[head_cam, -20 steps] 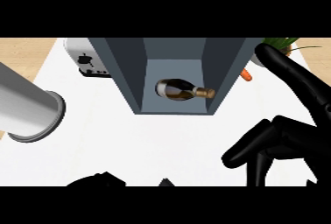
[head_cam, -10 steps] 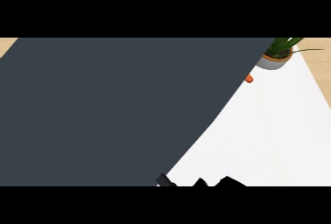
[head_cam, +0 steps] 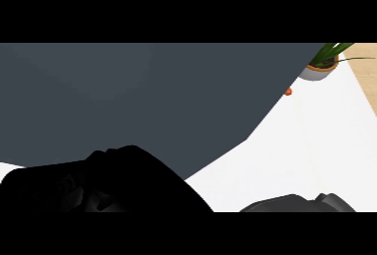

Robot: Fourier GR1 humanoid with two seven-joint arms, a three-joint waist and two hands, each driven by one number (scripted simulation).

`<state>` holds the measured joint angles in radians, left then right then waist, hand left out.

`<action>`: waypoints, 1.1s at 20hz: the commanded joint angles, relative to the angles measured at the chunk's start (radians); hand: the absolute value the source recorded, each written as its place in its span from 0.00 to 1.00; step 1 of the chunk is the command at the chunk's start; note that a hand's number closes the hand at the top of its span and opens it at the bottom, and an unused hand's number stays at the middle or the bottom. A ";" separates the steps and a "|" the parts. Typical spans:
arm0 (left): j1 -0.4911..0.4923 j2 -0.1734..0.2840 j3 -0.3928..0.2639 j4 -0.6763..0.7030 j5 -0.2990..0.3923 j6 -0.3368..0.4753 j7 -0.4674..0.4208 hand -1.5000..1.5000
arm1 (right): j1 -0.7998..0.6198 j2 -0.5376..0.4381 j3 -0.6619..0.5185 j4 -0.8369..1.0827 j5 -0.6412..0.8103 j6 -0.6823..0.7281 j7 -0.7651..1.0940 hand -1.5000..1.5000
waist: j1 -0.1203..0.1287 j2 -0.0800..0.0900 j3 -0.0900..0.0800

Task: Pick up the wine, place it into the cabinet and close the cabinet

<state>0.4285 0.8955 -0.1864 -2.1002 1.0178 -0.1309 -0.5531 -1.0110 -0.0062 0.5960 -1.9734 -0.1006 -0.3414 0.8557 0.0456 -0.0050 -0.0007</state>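
Note:
A broad dark grey cabinet panel (head_cam: 147, 99) fills the upper left and middle of the head view and hides the cabinet's inside. The wine is not visible. My left hand (head_cam: 95, 184) is a large black shape at the lower left, lying in front of the panel's lower edge. Only the top of my right hand (head_cam: 302, 203) shows, at the bottom edge on the right, over the white counter (head_cam: 309, 149) and apart from the panel.
A potted green plant (head_cam: 321, 63) stands at the counter's far right corner. A small orange object (head_cam: 288, 91) peeks out beside the panel's right edge. White countertop lies to the right of the panel.
One second ago the cabinet stood open with the wine inside. The grey panel then covered the view. Now my left hand has risen at lower left and my right hand has sunk to the bottom edge.

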 commanded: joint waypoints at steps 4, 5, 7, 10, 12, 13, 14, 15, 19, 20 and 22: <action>0.051 0.048 0.114 0.033 0.080 -0.139 0.023 1.00 | -0.199 0.006 -0.019 0.385 -0.023 -0.105 -0.166 1.00 | 0.014 0.007 -0.002; 0.041 0.077 0.172 0.039 0.142 -0.165 0.045 1.00 | -0.193 0.006 0.009 0.391 -0.026 -0.147 -0.201 1.00 | 0.009 0.007 -0.001; 0.026 0.066 0.162 0.087 0.129 -0.203 0.036 1.00 | -0.236 0.006 -0.075 0.532 -0.077 -0.117 -0.263 1.00 | 0.020 0.016 -0.003; 0.061 0.065 0.203 0.090 0.143 -0.229 0.037 1.00 | -0.234 0.006 -0.079 0.672 -0.108 -0.098 -0.356 1.00 | 0.025 0.016 -0.002; 0.059 0.071 0.221 0.091 0.167 -0.240 0.058 1.00 | -0.270 0.006 -0.126 0.742 -0.125 -0.104 -0.380 1.00 | 0.011 0.014 -0.001; 0.035 0.074 0.227 0.118 0.169 -0.245 0.059 1.00 | -0.256 0.006 -0.126 0.811 -0.134 -0.089 -0.458 1.00 | 0.019 0.022 -0.002; 0.008 0.055 0.219 0.119 0.161 -0.209 0.066 1.00 | -0.267 0.006 -0.155 0.829 -0.143 -0.071 -0.454 1.00 | -0.004 0.017 -0.001; 0.054 0.080 0.264 0.112 0.187 -0.244 0.074 1.00 | -0.315 0.006 -0.162 0.893 -0.140 -0.089 -0.450 1.00 | 0.018 0.015 -0.001; 0.036 0.089 0.287 0.068 0.210 -0.189 0.095 1.00 | -0.255 -0.025 -0.180 0.992 -0.116 -0.048 -0.552 1.00 | 0.012 0.022 0.000; 0.027 0.068 0.269 0.082 0.184 -0.202 0.079 1.00 | -0.238 -0.052 -0.175 0.990 -0.130 -0.015 -0.574 1.00 | 0.001 0.023 0.000; 0.022 0.080 0.283 0.099 0.195 -0.210 0.090 1.00 | -0.215 -0.056 -0.153 1.014 -0.125 -0.013 -0.594 1.00 | -0.004 0.025 -0.001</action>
<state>0.4604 0.9696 0.0730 -2.0192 1.1996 -0.3332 -0.4716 -1.3035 0.0005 0.4956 -1.1107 -0.2359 -0.3518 0.3108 0.0701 -0.0229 -0.0202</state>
